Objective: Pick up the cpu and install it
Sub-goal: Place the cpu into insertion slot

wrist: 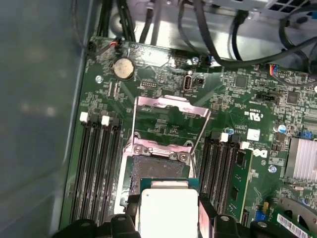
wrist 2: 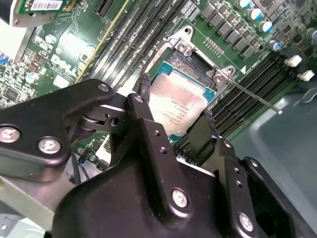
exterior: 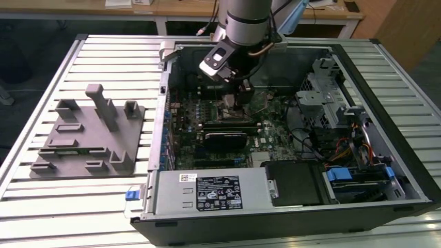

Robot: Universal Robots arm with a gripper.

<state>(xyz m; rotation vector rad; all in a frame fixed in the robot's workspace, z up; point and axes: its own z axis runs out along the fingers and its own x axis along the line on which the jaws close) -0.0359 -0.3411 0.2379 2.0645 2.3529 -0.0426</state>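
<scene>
Claw pinched cpu by opposite edges, flat just over socket. Lid stood open for seating. In exterior view, tray sat at 9 o'clock of case.

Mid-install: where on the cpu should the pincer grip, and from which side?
Its two opposite thin edges, from straight above. The cpu is flat with its metal plate facing up, so only the rim gives parallel faces; the pincer straddles it that way now.
</scene>
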